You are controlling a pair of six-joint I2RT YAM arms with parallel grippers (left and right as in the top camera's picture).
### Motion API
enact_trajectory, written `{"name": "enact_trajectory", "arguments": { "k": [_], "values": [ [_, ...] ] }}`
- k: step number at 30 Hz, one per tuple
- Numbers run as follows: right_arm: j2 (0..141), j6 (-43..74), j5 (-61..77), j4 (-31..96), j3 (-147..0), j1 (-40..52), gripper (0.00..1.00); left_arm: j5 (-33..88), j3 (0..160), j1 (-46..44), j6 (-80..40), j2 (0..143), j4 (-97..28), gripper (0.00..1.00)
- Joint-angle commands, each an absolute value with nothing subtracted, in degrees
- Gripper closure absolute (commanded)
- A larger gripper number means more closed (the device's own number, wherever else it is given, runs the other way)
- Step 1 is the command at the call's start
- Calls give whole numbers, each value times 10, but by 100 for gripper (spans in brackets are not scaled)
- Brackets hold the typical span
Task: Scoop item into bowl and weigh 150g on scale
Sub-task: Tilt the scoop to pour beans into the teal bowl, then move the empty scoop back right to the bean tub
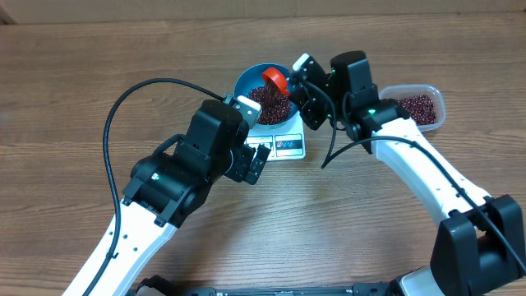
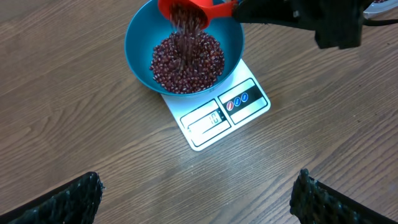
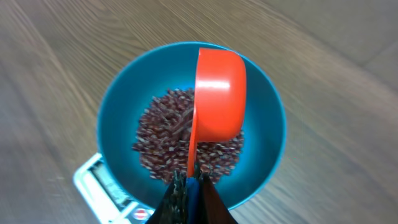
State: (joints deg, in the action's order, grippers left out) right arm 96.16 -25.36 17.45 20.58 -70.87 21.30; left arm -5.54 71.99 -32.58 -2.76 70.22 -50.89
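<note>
Red scoop (image 1: 275,80), clamped in the right gripper (image 1: 293,77), tips over the blue bowl (image 1: 242,85) of beans (image 1: 269,102) on the scale (image 1: 286,145); a bean-filled tub (image 1: 438,99) sits at the bowl's three o'clock.

**3 cams, all on the bowl (image 1: 243,85)**

Overhead: high up, facing down, whole table (image 1: 74,57). L wrist: mid-distance, angled down at bowl + scale (image 2: 252,102). R wrist: v. close, right above bowl. All 3 share bowl.
</note>
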Motion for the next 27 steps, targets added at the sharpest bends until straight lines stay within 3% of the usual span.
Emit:
{"name": "enact_trajectory", "arguments": {
  "k": [1,22,27],
  "values": [
    [944,-305,93,204,-721,227,96,-48,729,-323,-17,704,-508,0],
    [938,-333,69,208,-721,235,96,-48,729,-322,-17,705,-508,0],
    [900,-278,69,208,-721,235,96,-48,729,-322,-17,705,-508,0]
  ]
}}
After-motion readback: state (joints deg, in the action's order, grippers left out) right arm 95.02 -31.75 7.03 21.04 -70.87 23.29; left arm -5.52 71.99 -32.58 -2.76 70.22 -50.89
